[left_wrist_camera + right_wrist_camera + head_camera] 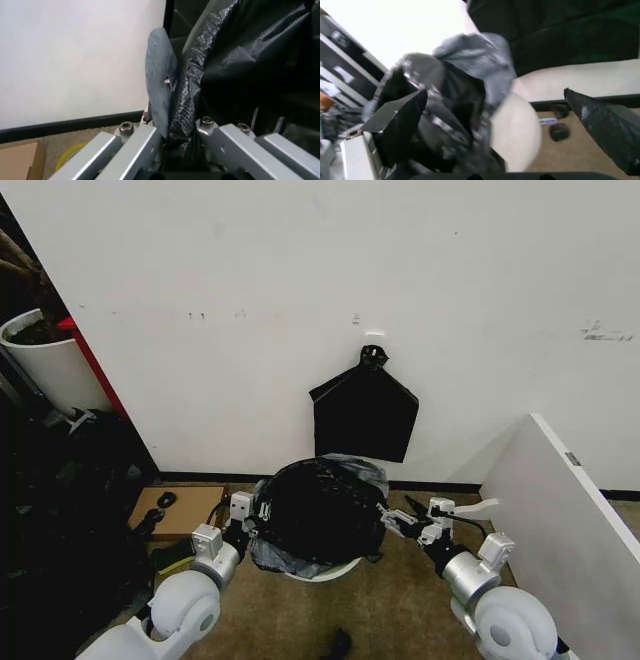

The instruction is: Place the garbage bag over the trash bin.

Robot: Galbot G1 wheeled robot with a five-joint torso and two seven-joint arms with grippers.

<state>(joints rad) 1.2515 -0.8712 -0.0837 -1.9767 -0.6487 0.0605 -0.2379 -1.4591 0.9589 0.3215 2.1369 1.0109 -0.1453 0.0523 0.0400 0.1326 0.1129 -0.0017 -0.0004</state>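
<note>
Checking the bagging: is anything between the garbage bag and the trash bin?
Nothing visible. The garbage bag already drapes over the trash bin; the left gripper pinches its edge, and the right gripper is at its other side.

The trash bin [325,572] is sitting between the two sets of jaws, and the garbage bag [318,515] draped over it is filling all the room between them. The left gripper [250,518] is pinching the bag's edge at one side, its jaws closed on the plastic, which is crowding its wrist view. The right gripper [392,520] is spread open at the other side, touching the bag. Just beyond the jaws the wall [300,280] is blocking any reach forward, with a flat black bag [364,415] hanging on it above the bin. Outside the right jaws a white panel [570,510] is closing that side; outside the left jaws a cardboard box [175,510] and dark clutter [70,510] are narrowing the floor. Bare carpet [400,605] is lying free on the near side of the jaws.
</note>
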